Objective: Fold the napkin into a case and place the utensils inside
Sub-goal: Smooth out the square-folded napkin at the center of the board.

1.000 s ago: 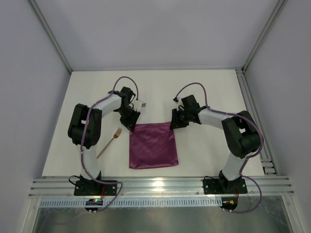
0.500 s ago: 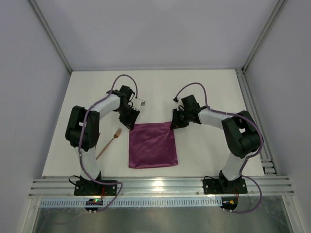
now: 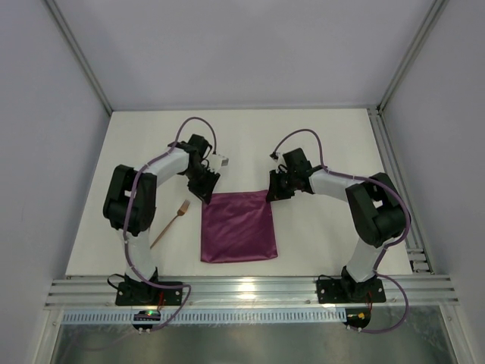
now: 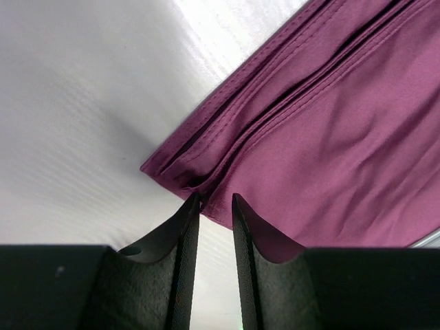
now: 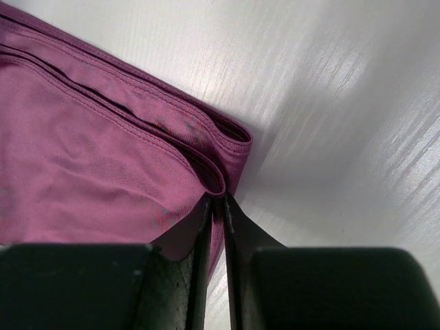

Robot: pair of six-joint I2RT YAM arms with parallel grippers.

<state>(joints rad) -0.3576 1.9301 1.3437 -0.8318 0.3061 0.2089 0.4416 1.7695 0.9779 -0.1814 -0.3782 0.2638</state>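
Item: the napkin (image 3: 237, 227), plum-purple, lies flat on the white counter (image 3: 318, 144) between the two arms. It is folded to a near-square, and several hemmed layers are stacked along its far edge. Its near edge lies towards the arm bases.

Item: one copper fork (image 3: 170, 224) lies on the counter left of the napkin, apart from it. It is set diagonally with its tines towards the far side. No other utensils are in view.

Left pincer (image 4: 215, 199): positioned at the napkin's far-left corner. Its black fingers (image 4: 184, 234) stand slightly apart, and the layered hem meets the gap at their tips. Whether the cloth is actually gripped cannot be told.

Right pincer (image 5: 218, 201): positioned at the napkin's far-right corner. Its fingers (image 5: 199, 234) are drawn almost together, clamped on a fold of the cloth, of which a thin sliver shows between them. The outer hem curls round just beyond the tips.
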